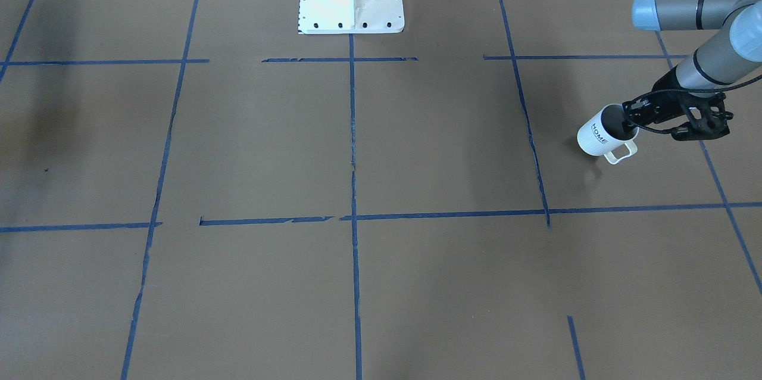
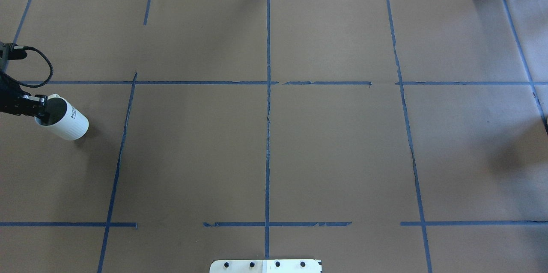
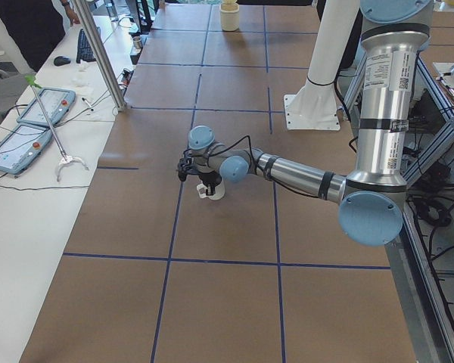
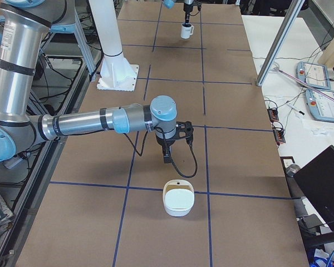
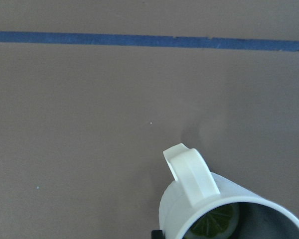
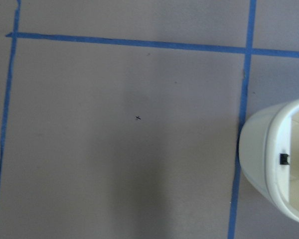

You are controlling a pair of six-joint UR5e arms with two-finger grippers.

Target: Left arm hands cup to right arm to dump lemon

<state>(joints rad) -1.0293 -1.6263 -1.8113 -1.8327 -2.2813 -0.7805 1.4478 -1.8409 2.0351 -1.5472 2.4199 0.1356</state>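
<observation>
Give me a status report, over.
Left gripper shut on cup rim, lemon slice inside. Right gripper far off, state unreadable. White bowl sits near it.

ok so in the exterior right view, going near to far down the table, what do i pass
white bowl → right gripper → white pedestal base → cup

Left end effector (image 1: 630,120) clamped on cup (image 1: 595,133) rim — right arm (image 4: 100,121) outstretched.
</observation>
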